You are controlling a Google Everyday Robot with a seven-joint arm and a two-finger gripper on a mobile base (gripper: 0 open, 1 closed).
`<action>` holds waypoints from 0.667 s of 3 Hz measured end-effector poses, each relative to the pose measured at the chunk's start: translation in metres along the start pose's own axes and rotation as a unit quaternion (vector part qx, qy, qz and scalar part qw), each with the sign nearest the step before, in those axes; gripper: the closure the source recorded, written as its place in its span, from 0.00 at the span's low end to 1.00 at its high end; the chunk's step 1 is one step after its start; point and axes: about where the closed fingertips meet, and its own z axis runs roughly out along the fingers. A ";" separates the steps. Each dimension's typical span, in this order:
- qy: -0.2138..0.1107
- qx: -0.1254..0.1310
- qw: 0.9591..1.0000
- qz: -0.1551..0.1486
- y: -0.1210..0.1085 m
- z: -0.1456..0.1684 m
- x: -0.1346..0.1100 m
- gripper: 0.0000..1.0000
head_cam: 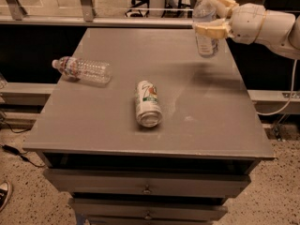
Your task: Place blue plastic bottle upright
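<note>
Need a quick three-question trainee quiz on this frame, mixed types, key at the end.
1. Fill in: in the picture, the clear ribbed bottle lies to the ___ of the drink can.
2. The gripper, over the far right part of the table, is shut on: A) the drink can B) the blue plastic bottle C) the clear ribbed bottle.
3. True or false: the blue plastic bottle is held upright, cap on top.
Key: 1 left; 2 B; 3 true.
</note>
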 end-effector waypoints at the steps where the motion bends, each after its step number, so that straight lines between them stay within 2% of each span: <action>1: -0.022 -0.008 1.000 -0.017 0.008 -0.007 0.005 1.00; 2: -0.082 0.013 0.996 0.024 0.009 -0.022 0.006 1.00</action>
